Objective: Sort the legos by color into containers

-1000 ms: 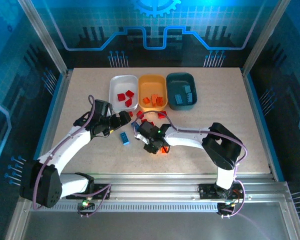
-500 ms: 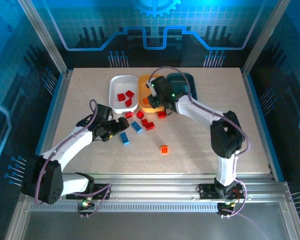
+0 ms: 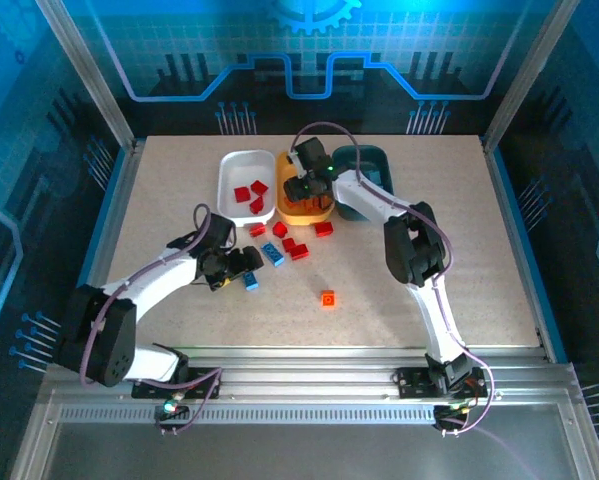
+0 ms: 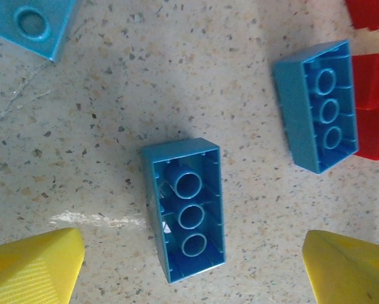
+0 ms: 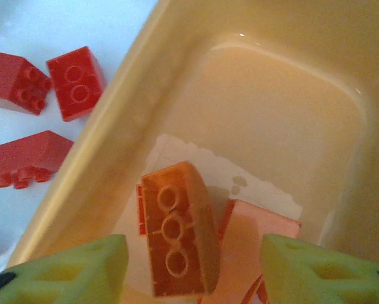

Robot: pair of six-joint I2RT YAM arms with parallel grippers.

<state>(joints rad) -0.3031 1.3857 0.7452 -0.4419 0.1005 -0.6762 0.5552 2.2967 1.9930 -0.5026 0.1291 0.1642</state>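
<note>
No text, number or brand can be read on the bricks (image 4: pixel 188 218), the trays (image 3: pixel 229 172) or the bench (image 3: pixel 459 220). Only a graphic is seen: a gear emblem (image 3: pixel 314 10) printed on the blue back wall (image 3: pixel 439 50), with circuit-style lines under it. No lettering is carried by it.

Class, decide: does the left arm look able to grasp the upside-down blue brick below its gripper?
Probably yes: the left gripper is open and straddles the blue brick, with bare table on both sides.
</note>
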